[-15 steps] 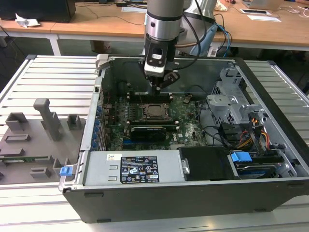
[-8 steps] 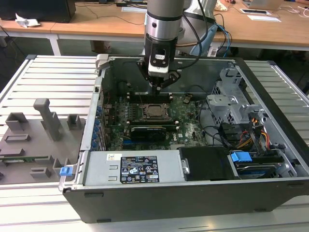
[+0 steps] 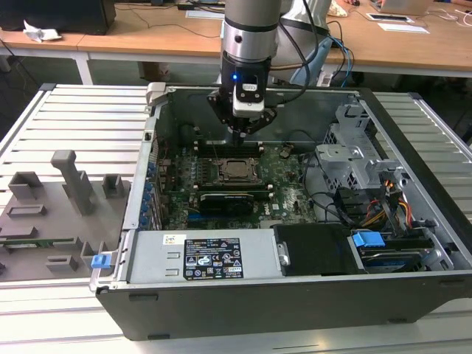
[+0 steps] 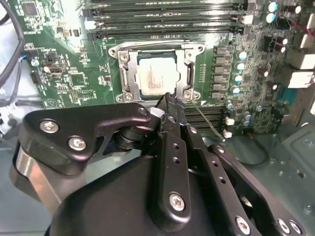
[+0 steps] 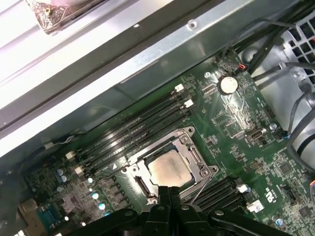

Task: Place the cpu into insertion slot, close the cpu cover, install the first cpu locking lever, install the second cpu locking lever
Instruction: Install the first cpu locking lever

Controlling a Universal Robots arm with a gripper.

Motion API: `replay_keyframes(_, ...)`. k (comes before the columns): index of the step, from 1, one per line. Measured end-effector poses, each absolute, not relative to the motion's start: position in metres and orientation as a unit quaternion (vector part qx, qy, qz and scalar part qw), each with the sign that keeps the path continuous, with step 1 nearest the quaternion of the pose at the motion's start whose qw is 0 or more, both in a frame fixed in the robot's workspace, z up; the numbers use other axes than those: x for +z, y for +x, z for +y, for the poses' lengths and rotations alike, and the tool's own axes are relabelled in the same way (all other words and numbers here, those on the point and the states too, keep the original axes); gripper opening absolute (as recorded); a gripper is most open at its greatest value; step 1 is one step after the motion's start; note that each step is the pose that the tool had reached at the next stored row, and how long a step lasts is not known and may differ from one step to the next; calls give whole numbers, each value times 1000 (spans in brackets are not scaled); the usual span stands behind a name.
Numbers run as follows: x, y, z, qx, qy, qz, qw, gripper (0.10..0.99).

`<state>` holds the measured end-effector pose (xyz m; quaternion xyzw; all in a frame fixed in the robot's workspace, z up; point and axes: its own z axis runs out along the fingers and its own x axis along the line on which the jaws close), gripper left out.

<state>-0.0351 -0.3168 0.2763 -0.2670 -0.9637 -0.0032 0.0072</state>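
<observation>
the arm comes straight down into the open computer case point(image 3: 413, 140), and the gripper point(image 3: 243, 135) hangs just above the green motherboard point(image 3: 291, 195), over the far edge of the socket. in both wrist views the gripper point(image 4: 166, 100) point(image 5: 170, 189) has its two black fingers pressed flat together with no gap showing, and i can't see anything pinched between them; the tips sit right at one edge of the socket, and whether they touch it i cannot tell. the cpu point(image 4: 156, 78) already lies flat in the insertion slot point(image 4: 134, 81), its pale metal top facing up. the cpu cover point(image 4: 121, 78) is down over it, the silver frame lying around the chip with the top showing through the window. a thin wire lever point(image 4: 209, 123) slants away from the socket corner nearest the fingertips. long black memory slots point(image 4: 162, 19) run along both sides of the socket. on the exterior view's left, outside the case, a grey tray point(image 3: 44, 221) of holders sits on the table.
</observation>
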Motion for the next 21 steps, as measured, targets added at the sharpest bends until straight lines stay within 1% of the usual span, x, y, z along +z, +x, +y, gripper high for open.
replay_keyframes(9, 276, -35, -317, -3, -200, -980, 7, 106)
replay_keyframes(21, 274, -35, -317, -2, -54, -999, 7, 106)
